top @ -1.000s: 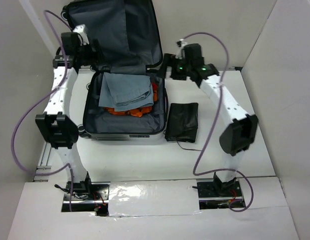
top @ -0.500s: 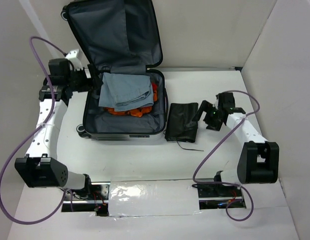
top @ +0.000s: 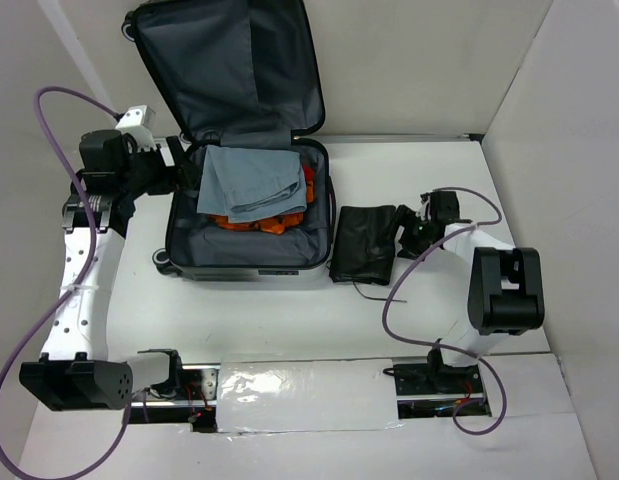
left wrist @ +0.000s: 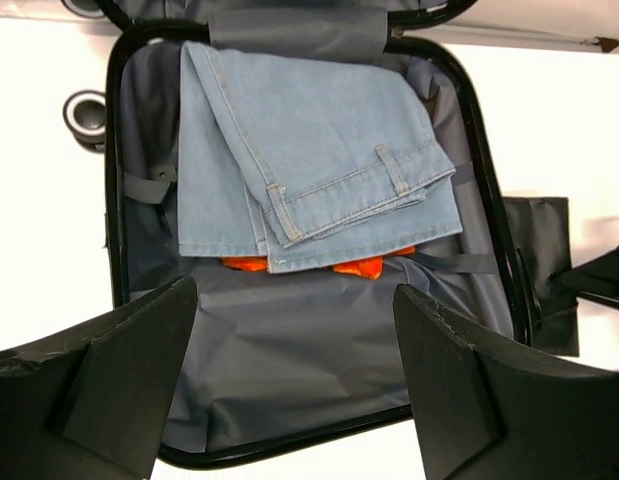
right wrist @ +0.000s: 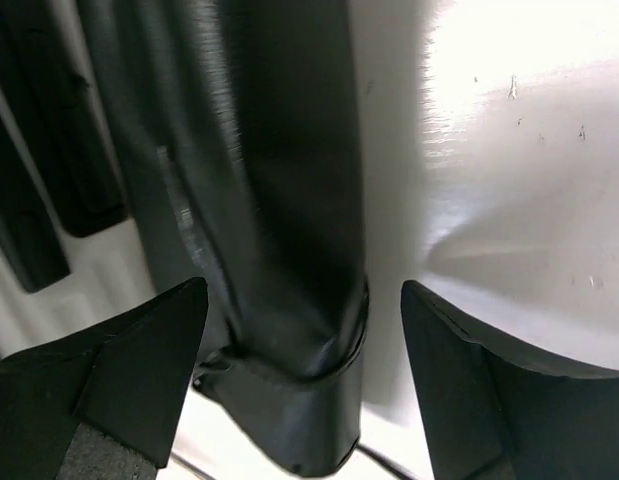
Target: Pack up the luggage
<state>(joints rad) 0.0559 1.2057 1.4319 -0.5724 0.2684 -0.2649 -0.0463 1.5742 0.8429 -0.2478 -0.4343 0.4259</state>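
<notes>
The luggage (top: 244, 270) lies open on the table with its lid propped up at the back and grey lining (left wrist: 289, 370) showing. Folded blue jeans (top: 251, 180) (left wrist: 309, 150) rest inside on an orange garment (top: 274, 222) (left wrist: 249, 265). A folded black garment (top: 364, 243) (right wrist: 279, 200) lies on the table just right of the case. My left gripper (top: 184, 172) (left wrist: 294, 300) hangs open at the case's left side, with nothing in it. My right gripper (top: 404, 232) (right wrist: 304, 290) is open and low at the black garment's right edge, its fingers either side of the fold.
White walls close in the table on the left, back and right. A suitcase wheel (left wrist: 86, 112) sticks out beside the case. A thin black cord (top: 374, 292) trails from the black garment. Purple cables loop off both arms.
The right arm has swung from beside the lid down to the black garment, and its jaws have narrowed slightly. The left arm has drawn back to the left of the case.
</notes>
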